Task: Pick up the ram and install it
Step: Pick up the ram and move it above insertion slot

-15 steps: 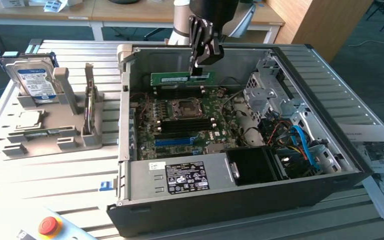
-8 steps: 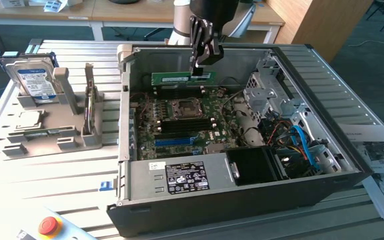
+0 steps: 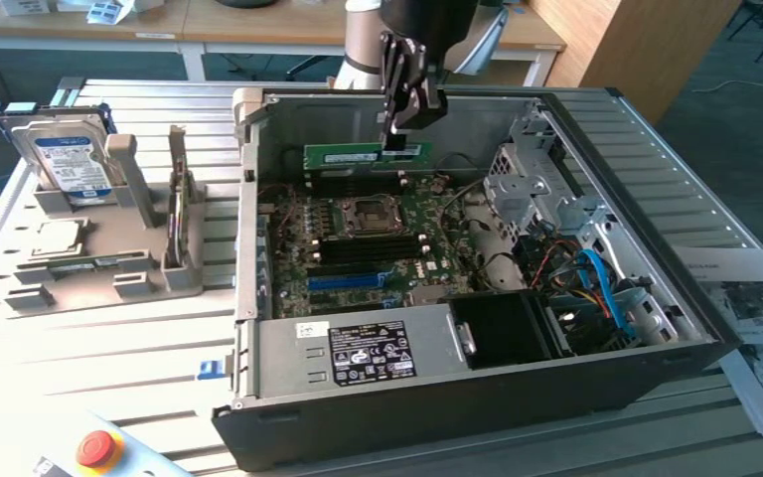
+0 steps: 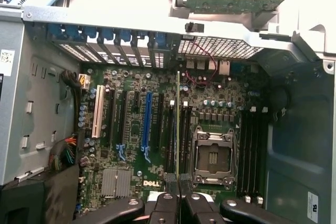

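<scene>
Exterior view: the gripper hangs over the open computer case on the bench, its jaws pinched narrow on the top edge of the ram. The green stick hangs edge-down from the fingers, gripped near one end, so most of its length reaches out to one side of the gripper. It appears to float clear above the motherboard and is not yet seated.

Directly beneath the gripper lies a bank of black memory slots, just beside the CPU socket. The stick's long axis runs parallel to these slots.

From the wrist view the gripper looks straight down along the ram, which shows edge-on as one thin line running away from the fingertips. That line lies alongside the memory slots next to the CPU socket. It seems to fall at or between two neighbouring slots, and which one it sits over cannot be told. By this judgement the stick's direction already matches the slots, so the relation that counts is the sideways offset between stick and slot, together with the gap below.
</scene>
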### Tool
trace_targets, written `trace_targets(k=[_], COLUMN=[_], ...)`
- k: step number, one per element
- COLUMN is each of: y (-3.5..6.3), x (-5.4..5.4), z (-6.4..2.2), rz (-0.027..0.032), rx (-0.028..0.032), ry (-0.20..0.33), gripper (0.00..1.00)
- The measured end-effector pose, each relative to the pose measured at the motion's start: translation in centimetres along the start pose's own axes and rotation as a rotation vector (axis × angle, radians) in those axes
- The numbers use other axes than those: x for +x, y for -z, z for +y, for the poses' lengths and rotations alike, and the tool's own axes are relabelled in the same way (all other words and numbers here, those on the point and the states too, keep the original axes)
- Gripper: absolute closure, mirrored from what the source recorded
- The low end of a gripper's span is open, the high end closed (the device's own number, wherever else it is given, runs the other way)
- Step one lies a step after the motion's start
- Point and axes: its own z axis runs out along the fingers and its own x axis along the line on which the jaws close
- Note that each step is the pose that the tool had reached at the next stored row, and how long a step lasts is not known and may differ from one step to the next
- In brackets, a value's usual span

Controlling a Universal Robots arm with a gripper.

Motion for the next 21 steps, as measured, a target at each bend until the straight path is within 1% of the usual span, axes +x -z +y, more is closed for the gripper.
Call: trace_targets(k=[4, 15, 18, 21], y=[0.03, -0.19, -0.31, -0.40], x=[0.03, -0.03, -0.20, -0.62], z=[-0.43, -0.55, -0.60, -0.65], rz=[0.0000, 0.0000, 0.0000, 0.0000], rx=[0.0000, 0.0001, 0.0002, 0.0002], ry=[0.000, 0.000, 0.000, 0.000], gripper=[0.88, 0.88, 0.88, 0.88])
